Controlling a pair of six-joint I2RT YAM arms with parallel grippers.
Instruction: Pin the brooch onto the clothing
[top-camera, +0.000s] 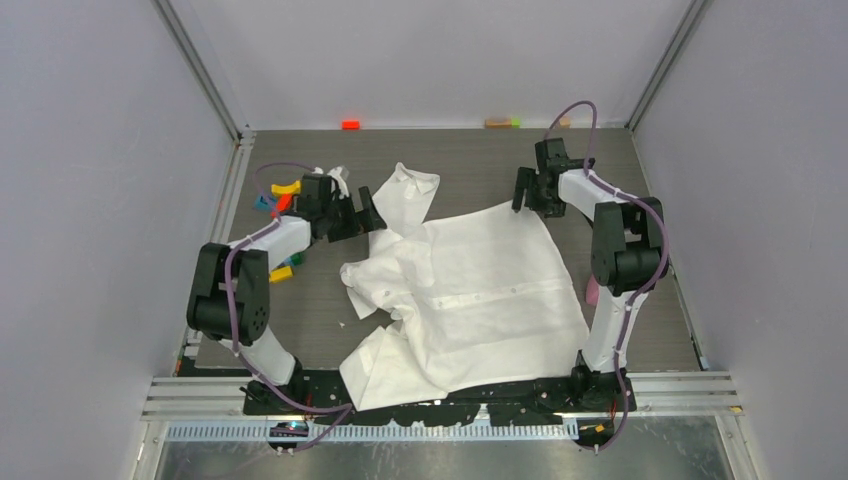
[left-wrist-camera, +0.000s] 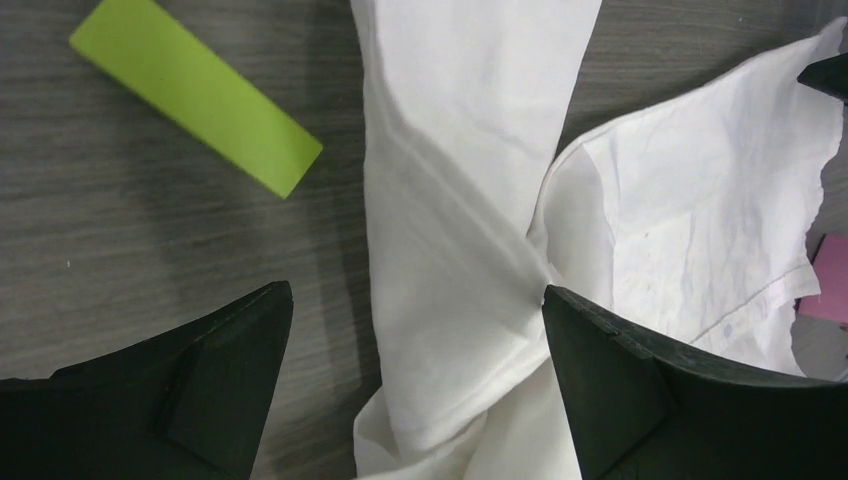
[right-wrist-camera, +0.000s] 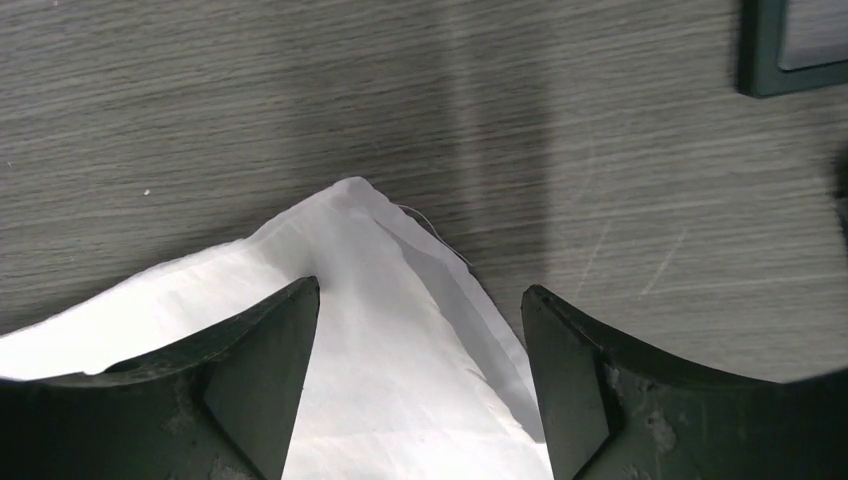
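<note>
though rumpled, lay spread on the counter as a white shirt. stood with left jaws released over a twisted fold, right jaws released over a far corner.

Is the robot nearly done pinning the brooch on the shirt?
Not yet. Done: the white shirt lies mostly spread on the table, its left side rumpled. In hand: nothing; the left pincer hangs open over a twisted fold, the right pincer open over a corner. Left: I see no brooch on the shirt, so pinning remains.
</note>
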